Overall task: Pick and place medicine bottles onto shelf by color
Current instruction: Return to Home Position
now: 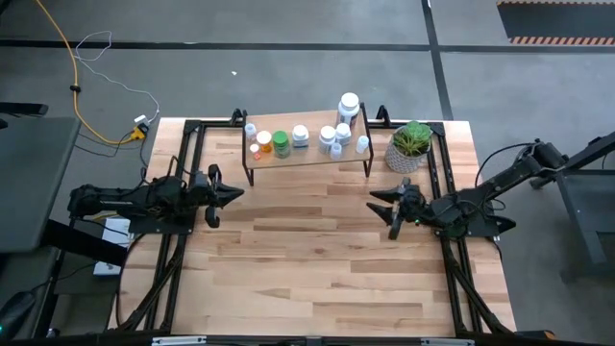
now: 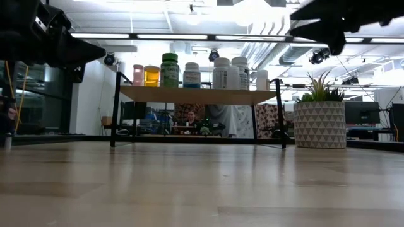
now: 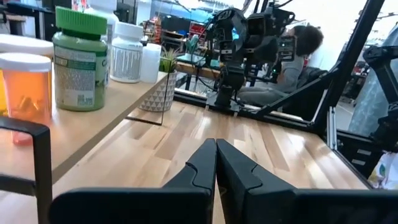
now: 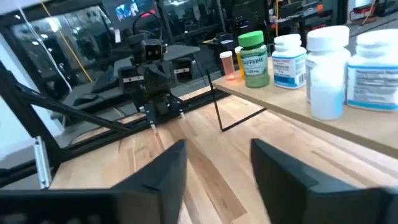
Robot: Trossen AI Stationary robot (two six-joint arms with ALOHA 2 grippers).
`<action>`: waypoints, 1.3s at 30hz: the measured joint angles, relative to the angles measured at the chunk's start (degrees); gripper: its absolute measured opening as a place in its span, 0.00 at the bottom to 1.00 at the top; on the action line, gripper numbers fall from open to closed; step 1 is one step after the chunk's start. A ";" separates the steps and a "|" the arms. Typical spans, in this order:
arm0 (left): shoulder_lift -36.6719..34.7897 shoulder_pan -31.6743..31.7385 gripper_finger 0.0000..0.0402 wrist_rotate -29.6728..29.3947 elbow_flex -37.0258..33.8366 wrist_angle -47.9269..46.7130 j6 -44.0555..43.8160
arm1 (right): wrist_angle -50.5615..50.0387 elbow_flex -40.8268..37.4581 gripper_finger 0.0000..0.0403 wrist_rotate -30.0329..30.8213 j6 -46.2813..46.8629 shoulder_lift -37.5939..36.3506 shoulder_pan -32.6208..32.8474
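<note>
The shelf (image 1: 307, 152) stands near the table's far edge, its light top board (image 2: 202, 96) on thin black legs. Several medicine bottles stand upright on it: orange ones (image 1: 262, 142) at the left end, a green one (image 1: 280, 144) beside them, and white ones (image 1: 332, 136) toward the right. The left wrist view shows the green bottle (image 3: 79, 62) and an orange one (image 3: 25, 87) close by. My left gripper (image 1: 235, 194) hovers shut, left of the shelf's near side. My right gripper (image 1: 378, 200) hovers open, near the shelf's right end. Neither holds anything.
A potted green plant (image 1: 411, 146) in a white patterned pot (image 2: 319, 125) stands right of the shelf. Black frame rails (image 1: 183, 154) run along the table's left and right sides. Bare wooden tabletop (image 1: 307, 259) lies between the arms and toward the near edge. A person (image 3: 305, 43) sits beyond the table.
</note>
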 joint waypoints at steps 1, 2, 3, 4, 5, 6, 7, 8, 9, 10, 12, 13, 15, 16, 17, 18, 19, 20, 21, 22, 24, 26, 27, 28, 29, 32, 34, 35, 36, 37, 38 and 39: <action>0.00 0.00 0.00 0.00 0.00 -0.02 0.57 | 0.01 -1.07 0.38 -0.30 0.27 -1.49 -0.15; 0.00 0.00 0.00 0.00 0.00 -0.20 0.80 | 0.04 -2.26 0.33 -0.37 0.30 -2.95 -0.31; 0.00 0.00 0.00 -0.04 0.00 -0.61 0.85 | 0.28 -3.51 0.28 -0.93 0.42 -4.42 -0.71; 0.03 0.00 0.00 -0.02 0.00 -0.92 0.88 | 0.89 -4.74 0.22 -1.57 1.00 -5.77 -1.37; 0.04 0.00 0.00 0.04 0.00 -0.93 0.90 | 1.90 -6.14 0.16 -2.47 1.62 -7.15 -2.33; 0.02 0.00 0.00 0.23 0.00 -0.89 0.90 | 3.42 -7.69 0.10 -3.36 2.06 -8.39 -3.44; 0.02 0.00 0.00 0.51 0.00 -0.90 0.93 | 5.24 -9.24 0.05 -4.78 2.34 -9.42 -4.78; 0.04 0.00 0.00 0.68 0.00 -1.00 0.99 | 7.21 -10.78 0.03 -6.43 2.27 -10.36 -6.27; 0.04 -0.06 0.00 0.70 0.00 -1.01 0.94 | 9.43 -12.34 0.03 -8.41 1.91 -11.21 -7.97; 0.02 -0.09 0.00 0.70 0.00 -0.95 0.72 | 11.34 -13.47 0.04 -10.69 1.89 -11.95 -9.87; 0.04 -0.07 0.00 0.70 0.00 -0.98 -0.07 | 13.53 -14.66 0.04 -15.96 1.92 -13.25 -14.22; 0.04 -0.07 0.00 0.70 0.00 -0.97 -0.40 | 13.60 -14.82 0.03 -18.80 2.16 -13.77 -16.34; 0.02 -0.07 0.00 0.70 0.00 -0.96 -0.48 | 12.81 -14.84 0.01 -24.06 2.82 -14.46 -20.62; 0.02 -0.07 0.00 0.70 0.00 -0.96 -0.50 | 12.37 -14.80 0.01 -26.54 2.82 -14.74 -22.47; 0.03 -0.07 0.00 0.70 0.00 -0.96 -0.50 | 12.29 -14.74 0.01 -28.70 2.78 -15.04 -24.15; 0.02 -0.07 0.00 0.70 0.00 -0.96 -0.50 | 12.38 -14.63 0.01 -30.21 2.82 -15.38 -25.43; 0.02 -0.07 0.00 0.72 0.00 -0.96 -0.50 | 12.26 -14.52 0.01 -31.30 2.87 -15.80 -26.34; 0.02 -0.07 0.00 0.72 0.00 -0.96 -0.50 | 11.53 -14.52 0.01 -32.00 2.86 -16.41 -26.93; 0.02 -0.07 0.00 0.72 0.00 -0.96 -0.48 | 10.31 -14.52 0.01 -32.26 2.86 -17.18 -27.03; 0.02 -0.07 0.00 0.72 0.00 -0.96 -0.48 | 8.93 -14.52 0.01 -32.36 2.86 -18.11 -26.84; 0.02 -0.07 0.00 0.73 0.00 -0.96 -0.35 | 6.78 -14.52 0.00 -32.29 2.72 -20.45 -25.75; 0.02 -0.07 0.00 0.93 0.00 -0.98 1.00 | 5.00 -14.52 0.00 -31.28 1.62 -23.13 -23.90; 0.03 -0.07 0.00 1.14 0.00 -0.98 1.60 | 4.12 -14.52 0.00 -30.03 1.07 -24.51 -22.73; 0.02 -0.07 0.00 1.40 0.00 -1.03 1.82 | 3.40 -14.52 0.00 -28.41 0.18 -25.98 -21.54; 0.02 -0.07 0.00 1.74 0.00 -1.09 1.88 | 2.60 -14.52 0.00 -26.70 -0.49 -27.31 -20.25; 0.02 -0.07 0.00 2.82 0.00 -1.25 0.93 | -0.72 -14.50 0.00 -22.25 -2.51 -30.75 -16.30; 0.02 -0.07 0.00 3.33 0.00 -1.25 0.55 | -2.22 -14.74 0.00 -19.59 -3.44 -32.45 -13.71; 0.02 -0.07 0.00 3.54 0.00 -1.25 0.59 | -2.18 -15.20 0.00 -18.49 -4.03 -33.27 -12.56; 0.03 -0.07 0.00 3.60 0.00 -1.25 0.81 | -2.37 -15.69 0.00 -17.56 -4.63 -34.10 -11.47; 0.02 -0.07 0.01 3.61 0.00 -1.25 1.30 | -2.50 -16.15 0.00 -16.75 -5.07 -34.88 -10.44; 0.02 -0.07 0.01 3.61 0.00 -1.28 1.87 | -2.63 -16.76 0.00 -15.79 -5.27 -35.66 -9.50; 0.02 -0.07 0.01 3.61 0.00 -1.31 2.46 | -2.72 -17.56 0.00 -14.70 -5.36 -36.38 -8.64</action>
